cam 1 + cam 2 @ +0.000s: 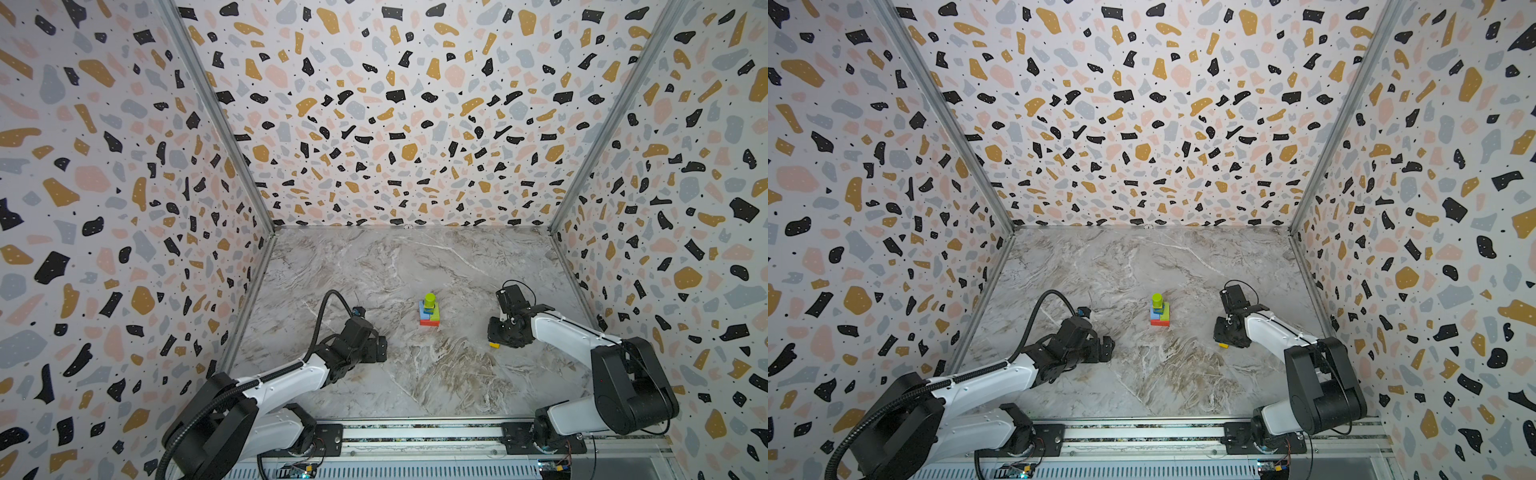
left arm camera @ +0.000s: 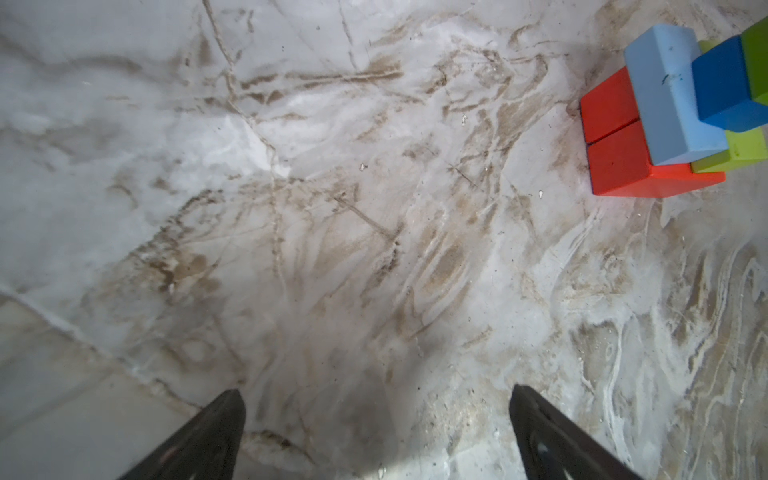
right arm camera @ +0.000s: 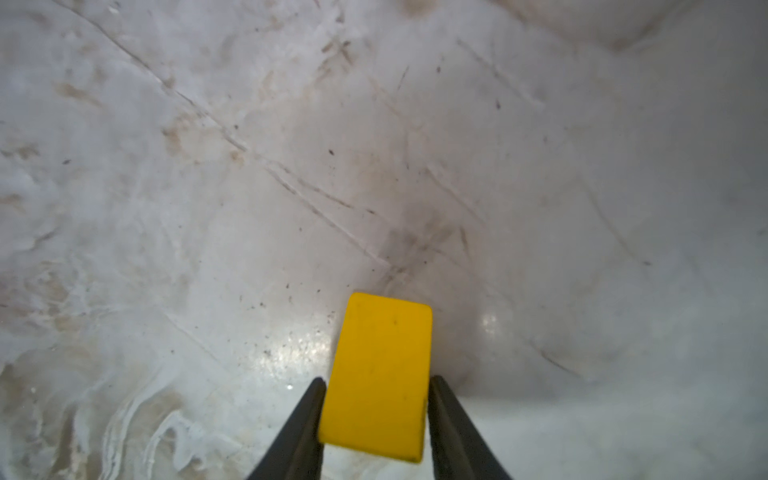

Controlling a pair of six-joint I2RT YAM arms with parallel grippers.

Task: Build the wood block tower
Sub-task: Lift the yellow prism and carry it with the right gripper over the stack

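Block tower (image 1: 429, 312): mid-table (image 1: 374, 266), red base, lime cylinder on top. Yellow block (image 3: 382, 353): right of tower, pinched by right gripper (image 3: 377, 379) jaws. Left gripper (image 2: 377, 390): left of tower, jaws spread wide.

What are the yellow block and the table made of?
The yellow block: probably painted wood; flat, even matte yellow coat, softly rounded corners, a few tiny dark specks. The table: looks like grey-and-brown marble, but may be a printed marble-pattern sheet; smooth and slightly glossy, with a bright light glint and fine scratches.
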